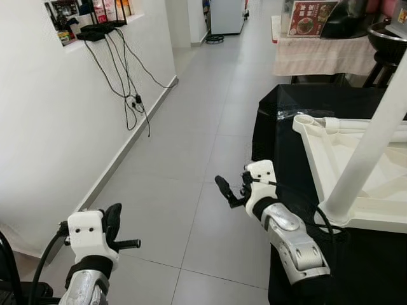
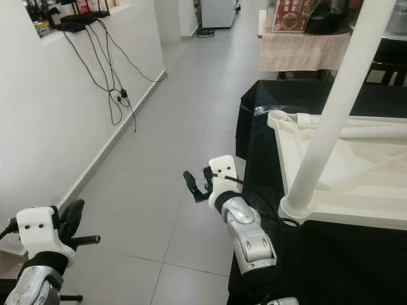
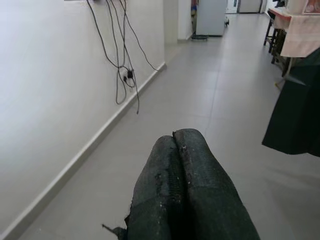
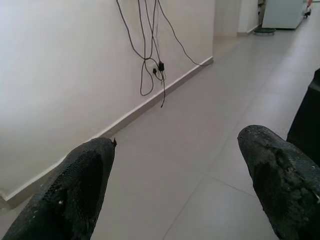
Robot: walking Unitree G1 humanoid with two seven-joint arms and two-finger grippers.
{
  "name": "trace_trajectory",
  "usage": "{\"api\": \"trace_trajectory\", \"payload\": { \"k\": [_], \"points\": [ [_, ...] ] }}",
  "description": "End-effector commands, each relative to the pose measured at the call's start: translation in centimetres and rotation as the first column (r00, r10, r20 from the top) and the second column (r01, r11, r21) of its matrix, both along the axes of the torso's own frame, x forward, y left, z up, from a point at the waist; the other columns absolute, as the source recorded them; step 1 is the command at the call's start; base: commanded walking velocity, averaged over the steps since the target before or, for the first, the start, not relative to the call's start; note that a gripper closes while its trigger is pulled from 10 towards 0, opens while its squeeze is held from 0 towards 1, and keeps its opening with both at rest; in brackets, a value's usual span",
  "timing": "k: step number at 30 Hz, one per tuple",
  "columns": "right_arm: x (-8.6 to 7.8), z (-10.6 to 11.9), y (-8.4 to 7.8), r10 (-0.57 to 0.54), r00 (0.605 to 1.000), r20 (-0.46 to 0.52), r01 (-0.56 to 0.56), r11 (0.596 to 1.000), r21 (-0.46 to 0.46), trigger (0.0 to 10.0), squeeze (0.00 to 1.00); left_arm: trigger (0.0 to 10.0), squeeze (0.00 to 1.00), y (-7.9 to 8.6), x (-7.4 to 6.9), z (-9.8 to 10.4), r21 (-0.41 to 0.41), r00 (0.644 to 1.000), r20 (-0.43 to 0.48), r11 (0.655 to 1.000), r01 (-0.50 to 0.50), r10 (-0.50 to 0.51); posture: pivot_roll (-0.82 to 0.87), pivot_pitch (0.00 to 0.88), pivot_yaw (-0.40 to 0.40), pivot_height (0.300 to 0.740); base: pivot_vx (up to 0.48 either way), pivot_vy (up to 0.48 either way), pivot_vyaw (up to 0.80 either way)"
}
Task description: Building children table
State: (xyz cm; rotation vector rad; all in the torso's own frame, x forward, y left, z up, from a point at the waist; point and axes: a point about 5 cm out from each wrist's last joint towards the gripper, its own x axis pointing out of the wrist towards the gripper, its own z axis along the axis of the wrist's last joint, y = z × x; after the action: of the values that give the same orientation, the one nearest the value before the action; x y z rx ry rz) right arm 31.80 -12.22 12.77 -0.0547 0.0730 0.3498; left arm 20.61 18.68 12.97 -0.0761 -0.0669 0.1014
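Observation:
A white children's table top (image 1: 316, 154) lies upside down on a table draped in black cloth (image 1: 283, 112) at the right. One white leg (image 1: 367, 151) stands up from its near corner, tilted to the right. My right gripper (image 1: 229, 190) hangs open over the floor tiles, just left of the black cloth's edge, with nothing between its fingers (image 4: 80, 180). My left gripper (image 1: 118, 226) is low at the front left, near the wall, shut and empty; its fingers (image 3: 176, 165) press together.
A white wall runs along the left, with black cables (image 1: 130, 95) hanging to a socket near the skirting. Grey floor tiles stretch down a corridor ahead. A cloth-covered table (image 1: 321, 56) with a menu board and a stool stands at the back right.

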Motion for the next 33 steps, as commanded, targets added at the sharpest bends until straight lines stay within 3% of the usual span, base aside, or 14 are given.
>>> {"api": "trace_trajectory", "payload": {
  "k": [1,16,26,33],
  "points": [
    [0.15,0.23,0.10,-0.002,1.000,0.010,0.002,1.000,0.028,10.0,0.00,10.0,0.00,0.31,0.08,0.09,0.028,1.000,0.014,1.000,-0.003,0.002,-0.08,0.046,0.048,0.740,0.000,0.000,0.00],
    [0.42,0.64,0.01,-0.006,1.000,0.029,0.005,1.000,0.026,10.0,0.00,10.0,0.00,0.17,0.21,0.39,0.049,0.999,0.029,0.999,-0.024,0.023,-0.09,0.069,0.038,0.740,0.000,0.000,0.00],
    [0.52,0.61,0.00,-0.007,1.000,0.024,0.006,0.999,0.033,10.0,0.00,10.0,0.00,0.13,0.35,0.28,0.049,1.000,0.026,0.999,-0.015,0.013,-0.09,0.068,0.041,0.740,0.000,0.471,0.00],
    [0.52,0.57,0.03,-0.005,1.000,0.022,0.004,0.999,0.036,10.0,0.00,10.0,0.00,0.17,0.34,0.24,0.046,1.000,0.024,0.999,-0.016,0.015,-0.09,0.067,0.043,0.740,0.000,0.000,0.00]
  ]
}}
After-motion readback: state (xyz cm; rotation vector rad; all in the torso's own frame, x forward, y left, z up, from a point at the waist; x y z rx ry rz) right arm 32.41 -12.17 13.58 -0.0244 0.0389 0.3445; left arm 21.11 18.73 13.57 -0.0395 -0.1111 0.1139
